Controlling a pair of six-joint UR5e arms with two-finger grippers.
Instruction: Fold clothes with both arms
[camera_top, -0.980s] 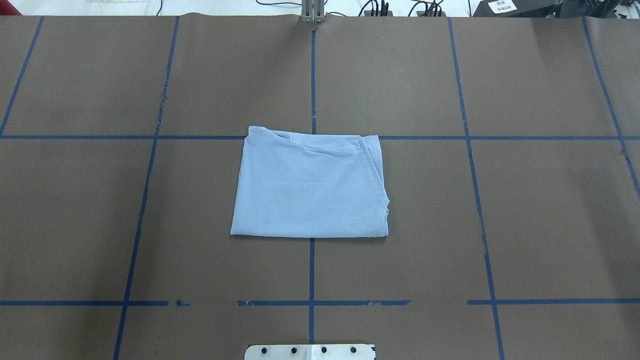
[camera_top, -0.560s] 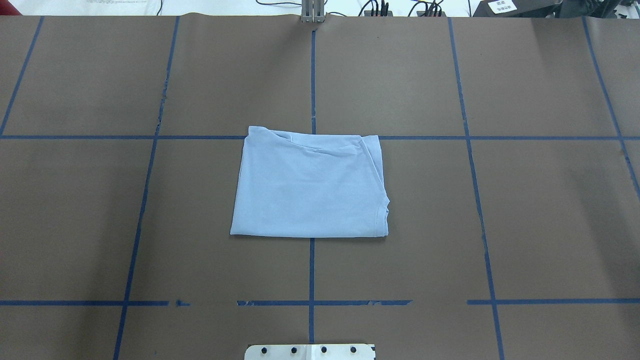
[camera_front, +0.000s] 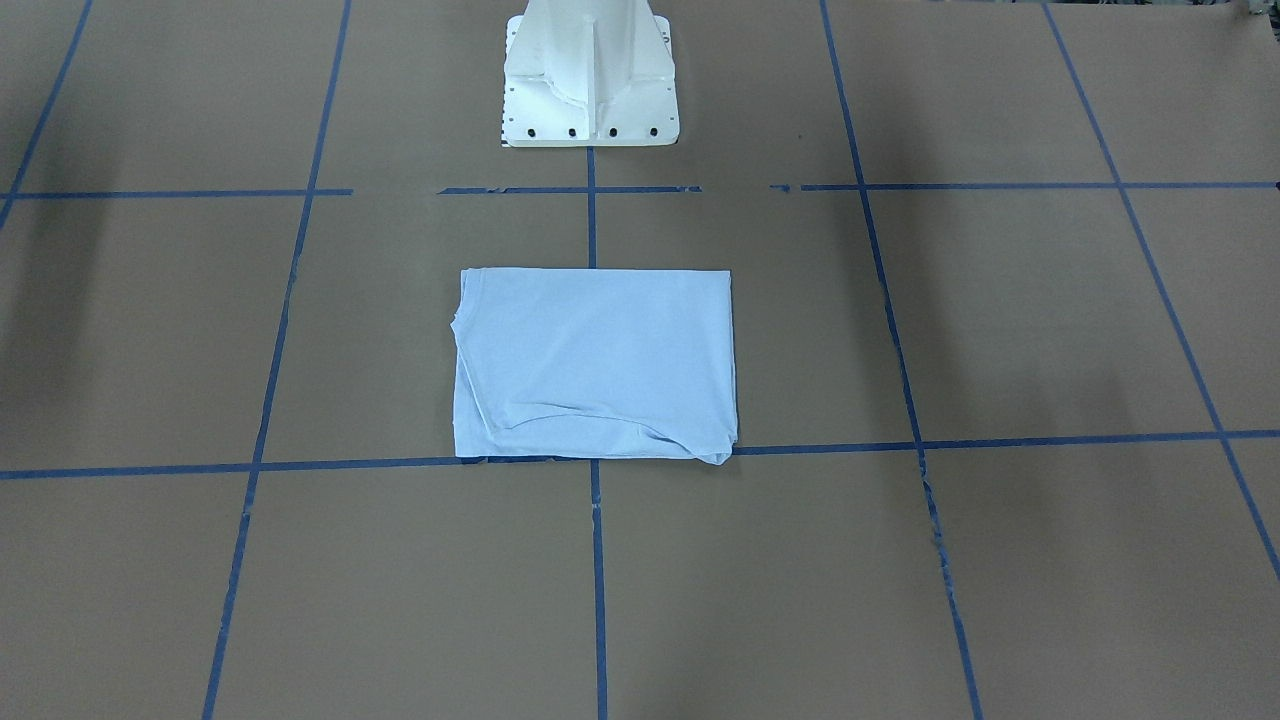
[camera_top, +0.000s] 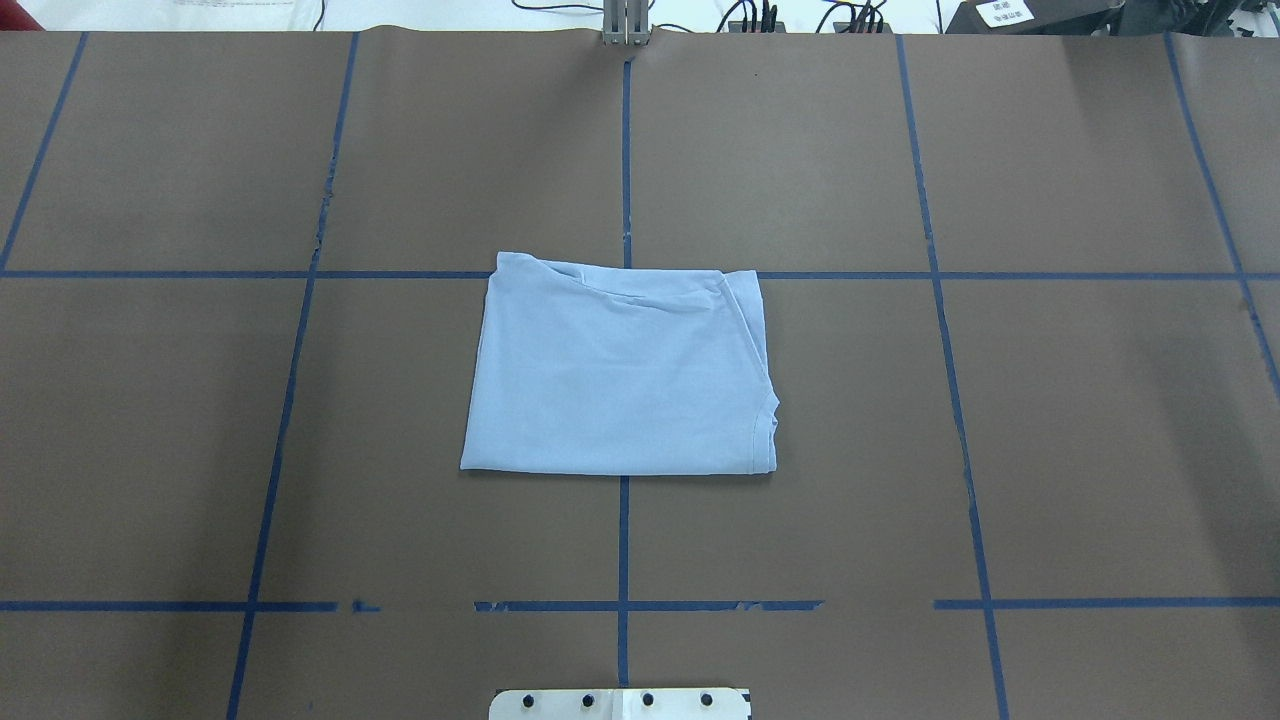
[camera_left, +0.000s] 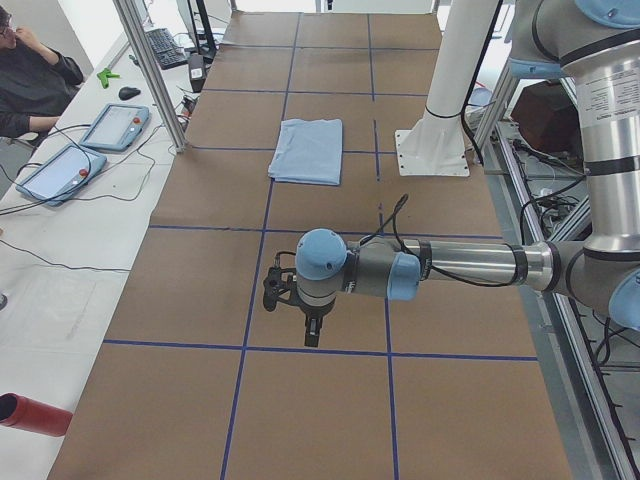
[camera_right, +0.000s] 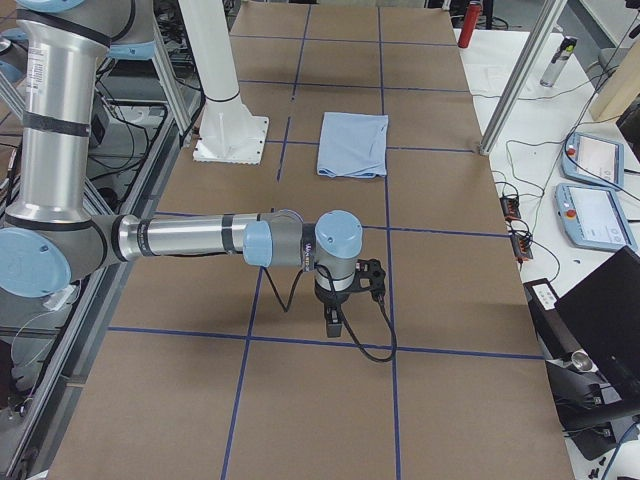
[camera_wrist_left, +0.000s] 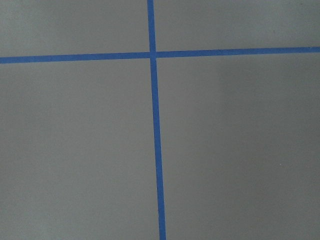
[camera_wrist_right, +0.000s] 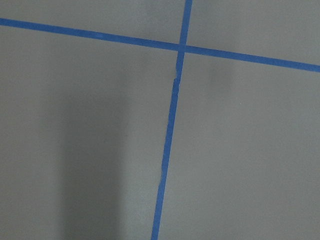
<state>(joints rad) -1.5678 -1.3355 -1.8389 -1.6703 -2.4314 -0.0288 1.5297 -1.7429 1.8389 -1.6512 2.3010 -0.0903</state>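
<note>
Brown paper covers the worktop (camera_top: 1100, 450), ruled into big squares by blue tape lines (camera_top: 624, 540), and a white pedestal (camera_front: 590, 70) stands at the robot's edge. We take that pedestal as our marker.

Straight out in front of the pedestal, near it but not touching, lies the shirt (camera_top: 620, 380). It is folded into a compact rectangle that sits across the centre tape line. Its edge nearest the pedestal is straight, while the edge farthest from it carries a small ripple. A hemmed layer peeks out on the robot's right side.

Neither arm is near the cloth. The left arm (camera_left: 450, 262) reaches out high over bare worktop well off to one side of the pedestal, and the right arm (camera_right: 190, 238) does the same on the other side. Both wrist cameras show only paper and a tape crossing. We see the jaws only small in the side views, so we cannot tell whether they are open or closed. They hold nothing that we can see.

We judge the folding to be essentially done, with the arms parked clear. If anything remains, it would be a tidy-up. That calls for bringing both arms back toward the front of the pedestal and smoothing the rippled far edge without dragging the layers apart.
</note>
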